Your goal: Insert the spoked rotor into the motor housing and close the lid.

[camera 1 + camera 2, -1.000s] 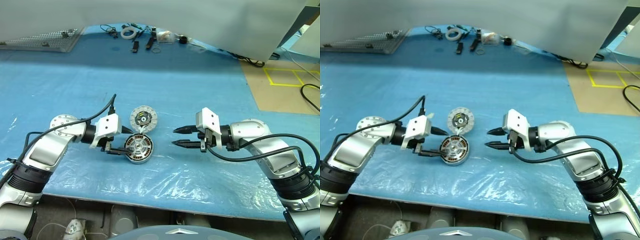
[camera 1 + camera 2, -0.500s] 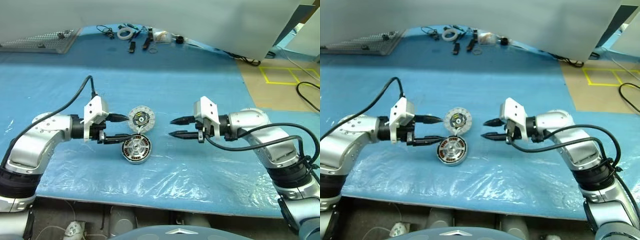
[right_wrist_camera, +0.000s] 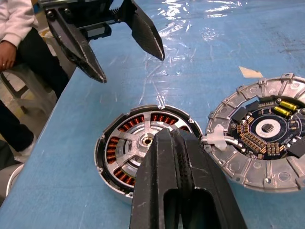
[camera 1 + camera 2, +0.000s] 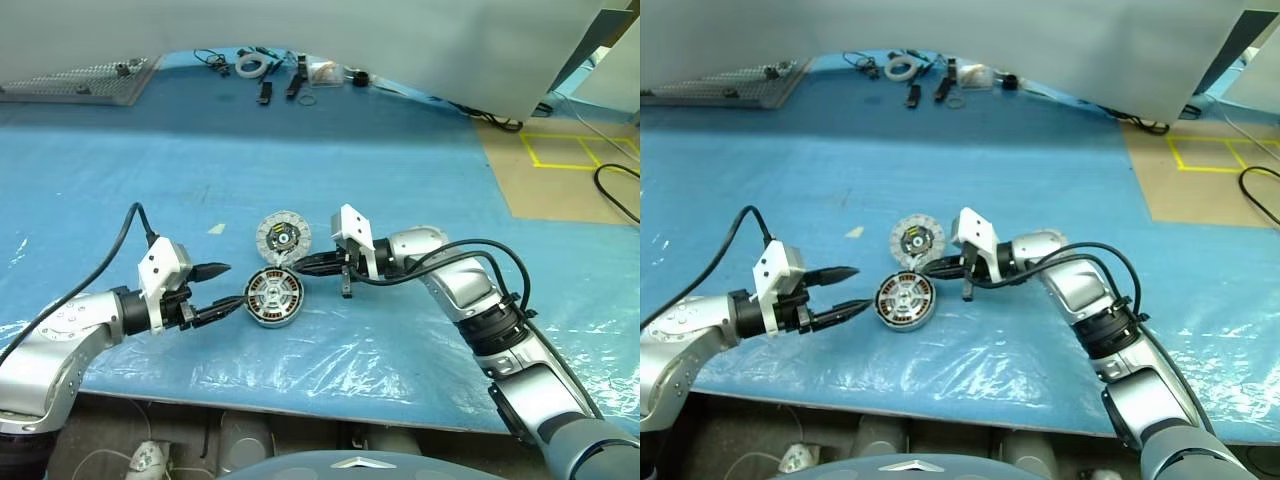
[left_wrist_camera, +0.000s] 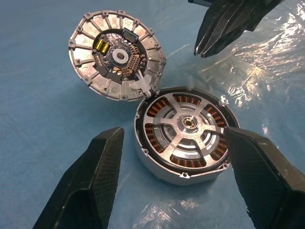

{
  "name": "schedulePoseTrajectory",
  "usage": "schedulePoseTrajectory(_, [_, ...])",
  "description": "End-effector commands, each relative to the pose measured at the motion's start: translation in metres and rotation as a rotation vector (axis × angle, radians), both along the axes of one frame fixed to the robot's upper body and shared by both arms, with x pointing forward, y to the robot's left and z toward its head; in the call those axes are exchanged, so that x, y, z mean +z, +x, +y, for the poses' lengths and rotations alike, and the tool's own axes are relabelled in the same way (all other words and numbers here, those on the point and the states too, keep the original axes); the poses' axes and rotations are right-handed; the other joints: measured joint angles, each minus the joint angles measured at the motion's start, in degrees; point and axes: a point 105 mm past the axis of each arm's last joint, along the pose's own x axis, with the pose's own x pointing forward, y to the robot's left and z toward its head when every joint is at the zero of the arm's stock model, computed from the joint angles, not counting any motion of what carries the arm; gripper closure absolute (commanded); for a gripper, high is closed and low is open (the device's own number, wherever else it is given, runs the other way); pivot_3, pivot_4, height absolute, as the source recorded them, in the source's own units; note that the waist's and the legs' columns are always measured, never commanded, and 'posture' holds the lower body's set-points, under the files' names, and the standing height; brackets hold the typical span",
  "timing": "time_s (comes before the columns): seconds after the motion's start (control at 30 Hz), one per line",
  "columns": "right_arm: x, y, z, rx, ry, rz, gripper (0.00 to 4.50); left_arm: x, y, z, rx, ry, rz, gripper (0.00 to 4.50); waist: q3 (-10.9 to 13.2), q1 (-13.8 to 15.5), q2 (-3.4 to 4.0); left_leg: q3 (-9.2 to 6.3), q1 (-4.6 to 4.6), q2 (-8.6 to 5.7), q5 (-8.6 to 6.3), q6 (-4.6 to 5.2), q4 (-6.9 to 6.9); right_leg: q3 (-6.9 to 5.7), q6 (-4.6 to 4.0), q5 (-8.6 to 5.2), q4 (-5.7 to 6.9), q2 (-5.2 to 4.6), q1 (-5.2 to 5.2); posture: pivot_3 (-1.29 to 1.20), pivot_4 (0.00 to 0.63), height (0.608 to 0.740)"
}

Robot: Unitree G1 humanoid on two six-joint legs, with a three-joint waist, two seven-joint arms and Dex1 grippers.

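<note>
Surface (image 4: 400, 190): blue sheet over a wide bench, crinkled clear plastic film (image 4: 330, 360) along the near edge.
Room: white panel at the back; brown area of the bench top with yellow tape (image 4: 575, 150) to the right; seated person's sleeve (image 3: 14, 21) and dark trousers seen in the right wrist view, off the surface's left edge.
Far edge: grey perforated tray (image 4: 85, 80) at back left; small clutter of a white ring (image 4: 250, 67), black parts and cable at back centre.
Open room: broad bare blue between that clutter and the motor parts; bare sheet also right of the right arm.
Housing (image 4: 274, 297): flat on the surface near the front, open face up, axis vertical; copper windings and spoked rotor (image 5: 188, 128) with silver hub on show.
Lid (image 4: 283, 238): just behind the housing, rims meeting at a small white hinge-like tab (image 5: 143, 86); circuit face turned up, lying open rather than shut over the housing.
Left hand (image 4: 222, 292): fingers spread wide, holding nothing, pointing at the housing from its left, tips just short of the rim.
Right hand (image 4: 306, 266): fingers pressed together, empty, reaching in from the right, tips over the housing's rear edge near the tab; touching or not, cannot tell.
</note>
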Motion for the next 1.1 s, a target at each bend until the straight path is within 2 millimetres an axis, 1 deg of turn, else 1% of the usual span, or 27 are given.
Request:
schedulePoseTrajectory(0.03, [0.008,-0.001,0.011,0.045,0.024,0.005,4.45,0.005,-0.004,-0.004,0.006,-0.001,-0.043,0.98,0.0,-0.1,-0.01,0.00,0.03,0.01,0.00,0.00,0.01,0.00,0.00,0.00,0.03,0.01,0.00,0.00,0.150,0.740])
schedulePoseTrajectory(0.17, [-0.001,0.003,0.019,0.051,0.014,0.036,4.45,0.003,-0.004,-0.005,0.033,-0.013,-0.042,0.98,0.0,-0.3,-0.01,0.00,0.05,0.04,0.00,0.00,0.00,0.01,-0.01,0.00,0.08,0.02,-0.01,0.00,0.150,0.740])
schedulePoseTrajectory(0.3, [-0.008,0.002,0.033,0.076,0.009,0.061,4.45,0.002,0.000,-0.002,0.060,-0.005,-0.051,0.98,0.0,-0.3,-0.01,0.00,0.02,0.04,0.00,0.00,0.00,0.00,-0.01,0.00,0.08,0.02,-0.03,0.00,0.150,0.740])
schedulePoseTrajectory(0.4, [-0.016,-0.001,0.044,0.086,-0.015,0.077,4.45,-0.001,0.000,0.007,0.069,0.029,-0.048,0.98,0.0,-0.3,-0.01,0.00,0.04,0.04,0.00,0.00,0.01,0.00,-0.01,0.00,0.10,0.02,-0.03,0.00,0.150,0.740])
schedulePoseTrajectory(0.53, [-0.030,-0.003,0.041,0.085,-0.058,0.084,4.45,0.003,0.002,0.013,0.082,0.028,-0.053,0.98,0.0,-0.1,-0.02,0.00,0.02,0.03,0.00,0.00,0.00,0.00,-0.01,0.01,0.08,0.02,-0.03,0.00,0.150,0.740])
schedulePoseTrajectory(0.63, [-0.038,-0.007,0.042,0.092,-0.069,0.106,4.45,0.001,0.005,0.019,0.095,0.055,-0.059,0.98,0.0,-0.1,-0.03,0.00,0.03,0.02,0.00,0.00,0.01,-0.01,0.00,0.01,0.08,0.02,-0.03,0.00,0.150,0.740])
schedulePoseTrajectory(0.77, [-0.051,0.000,0.048,0.051,-0.080,0.085,4.45,0.003,0.009,0.016,0.084,0.055,-0.070,0.98,0.0,-0.4,-0.06,0.00,0.09,0.04,0.00,0.00,0.01,0.02,-0.01,0.00,0.16,0.01,-0.03,0.00,0.150,0.740])
schedulePoseTrajectory(0.87, [-0.052,0.004,0.050,0.018,-0.055,0.114,4.45,0.001,0.008,0.013,0.065,0.070,-0.070,0.98,-0.1,-0.8,-0.06,0.01,0.18,0.04,0.00,0.00,0.01,0.05,-0.04,-0.01,0.27,0.01,-0.03,0.00,0.150,0.740])
schedulePoseTrajectory(1.0, [-0.059,-0.004,0.042,0.060,-0.094,0.113,4.45,0.000,0.009,0.012,0.064,0.062,-0.069,0.98,-0.1,-1.2,-0.07,0.01,0.19,0.04,0.00,0.00,0.05,0.05,-0.05,-0.02,0.34,0.00,-0.03,0.00,0.150,0.740])
schedulePoseTrajectory(1.07, [-0.055,-0.001,0.040,0.037,-0.078,0.115,4.45,-0.001,0.009,0.011,0.059,0.067,-0.069,0.98,-0.1,-1.3,-0.07,0.01,0.19,0.03,0.00,0.00,0.05,0.05,-0.05,-0.02,0.34,0.01,-0.02,0.00,0.150,0.740])
schedulePoseTrajectory(1.1, [-0.049,0.000,0.039,0.041,-0.060,0.124,4.45,0.000,0.010,0.010,0.057,0.066,-0.073,0.98,-0.1,-1.3,-0.07,0.01,0.19,0.03,0.00,0.00,0.05,0.05,-0.05,-0.02,0.34,0.01,-0.02,0.00,0.150,0.740])
